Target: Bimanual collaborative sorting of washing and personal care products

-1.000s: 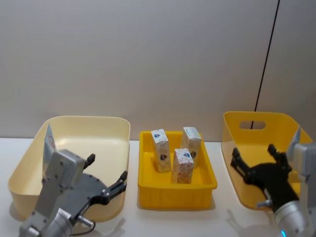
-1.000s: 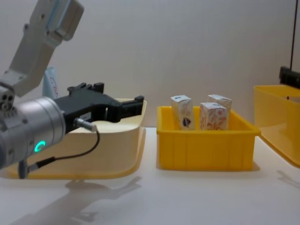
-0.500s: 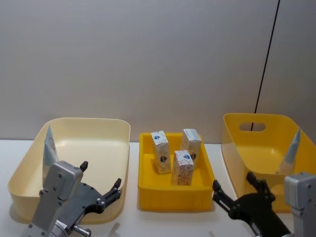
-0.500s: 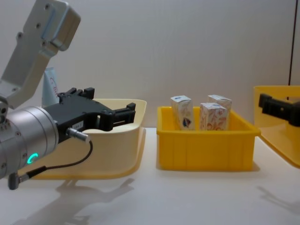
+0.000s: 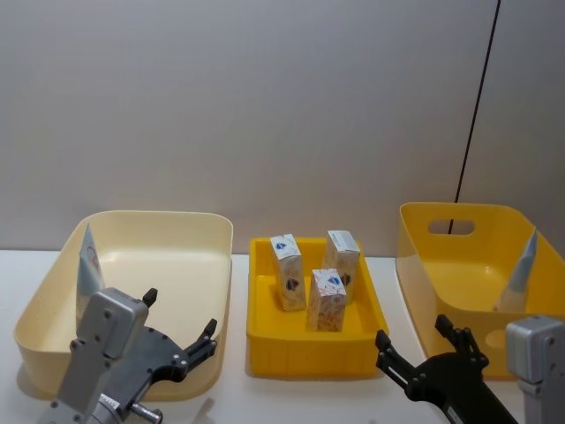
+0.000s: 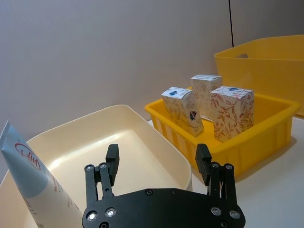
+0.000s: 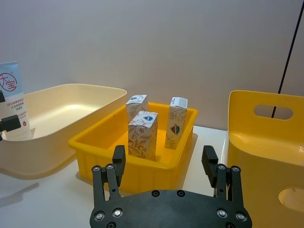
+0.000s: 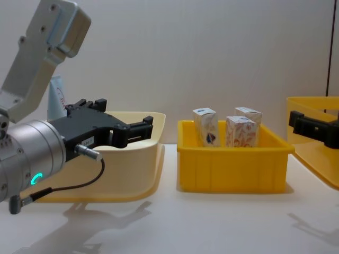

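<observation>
Three small white cartons (image 5: 326,299) (image 7: 141,135) (image 6: 231,111) (image 8: 241,131) stand upright in the yellow crate (image 5: 313,340). One pale-blue tube (image 5: 86,265) (image 6: 28,175) (image 8: 55,98) leans in the cream tub's (image 5: 159,215) left corner. Another tube (image 5: 521,274) leans in the right yellow bin (image 5: 450,212). My left gripper (image 5: 181,314) (image 6: 157,154) (image 8: 127,119) hovers open and empty over the tub's near edge. Between the crate and the right bin, at the table's front, my right gripper (image 5: 410,334) (image 7: 163,156) is open and holds nothing.
The three containers stand in a row on a white table against a grey wall. Bare table lies in front of them and in the gaps between. A black cable (image 5: 477,106) runs down the wall behind the right bin.
The right gripper drew back toward me, out of the right bin, uncovering the tube in that bin. In the last half second only the right gripper shifted slightly.
</observation>
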